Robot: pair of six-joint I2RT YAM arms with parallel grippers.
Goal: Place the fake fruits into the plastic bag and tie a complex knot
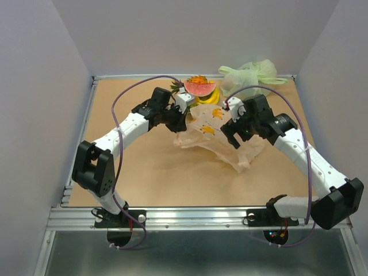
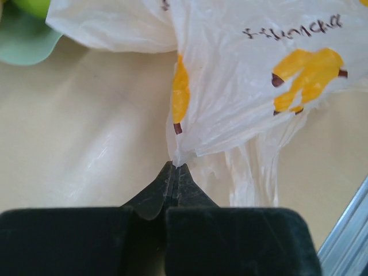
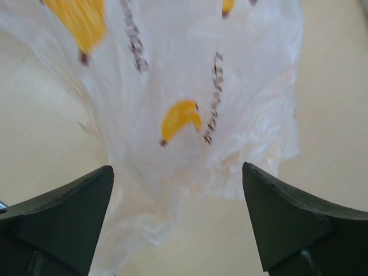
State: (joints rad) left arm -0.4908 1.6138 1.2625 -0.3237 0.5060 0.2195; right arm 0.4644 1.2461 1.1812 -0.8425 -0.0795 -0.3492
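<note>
The left tool (image 1: 174,119) is pressing its fingers together on a thin fold at the left edge of the plastic bag (image 1: 214,135). In its wrist view the left tool (image 2: 175,168) is pinching that fold right at the tips, and the film of the plastic bag (image 2: 230,69) is fanning up and away from the pinch. The bag itself is hanging from the left tool over the counter (image 1: 144,167) between the two tools, its long axis running from its far left corner toward its near right corner. Just beyond the bag's far edge the fake fruits (image 1: 200,89) are sitting in a heap outside it, nearer the left tool than the right. A scalloped green bowl (image 2: 23,46) is showing just past the bag's far left corner. The right tool (image 1: 233,133) is hovering over the bag's right part. Its wrist view shows the right tool (image 3: 177,168) spreading wide and gripping nothing, with the plastic bag (image 3: 190,86) lying straight ahead between the fingers. So the next grasp is likely resting on the right tool closing on the film directly in front of it, opposite the left pinch
</note>
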